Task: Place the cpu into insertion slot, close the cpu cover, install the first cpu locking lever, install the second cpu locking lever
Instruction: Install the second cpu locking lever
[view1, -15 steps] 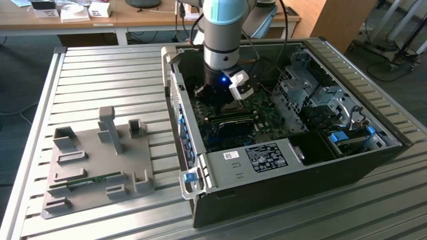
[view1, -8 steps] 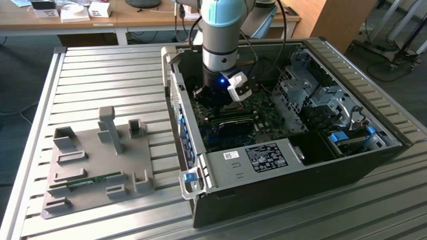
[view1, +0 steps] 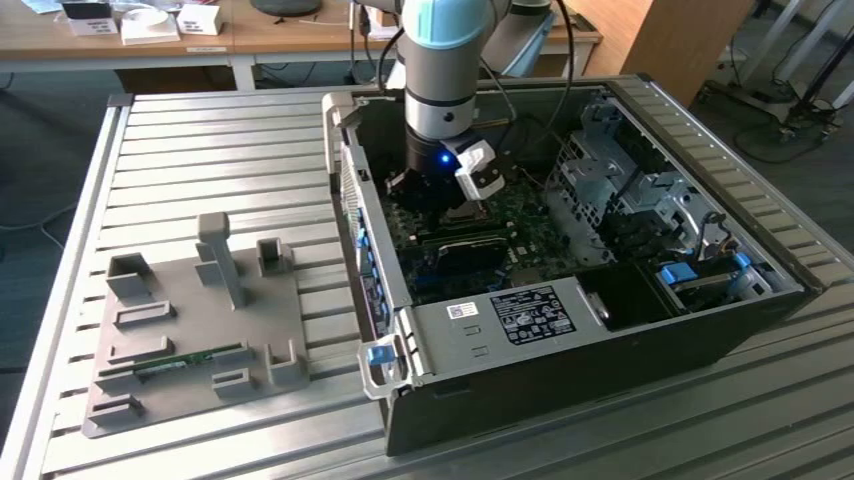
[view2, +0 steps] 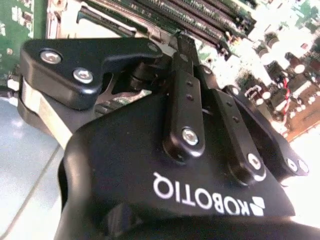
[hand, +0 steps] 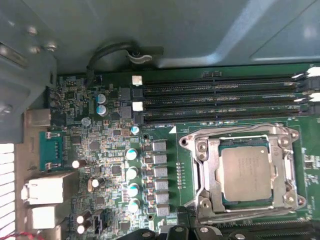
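Chip seated in its socket, frame lying down around it

Dull silver-grey square cpu (hand: 246, 174) sits flat inside the insertion slot (hand: 220, 150), with the thin shiny metal cpu cover (hand: 207, 172) framing it on the green board. The black hand (hand: 176, 225) hangs just beside the slot's edge; its fingers are closed.

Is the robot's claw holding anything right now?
No. The gripper is down inside the computer case, right over the board. The cpu already lies in its insertion slot, with nothing gripping it.
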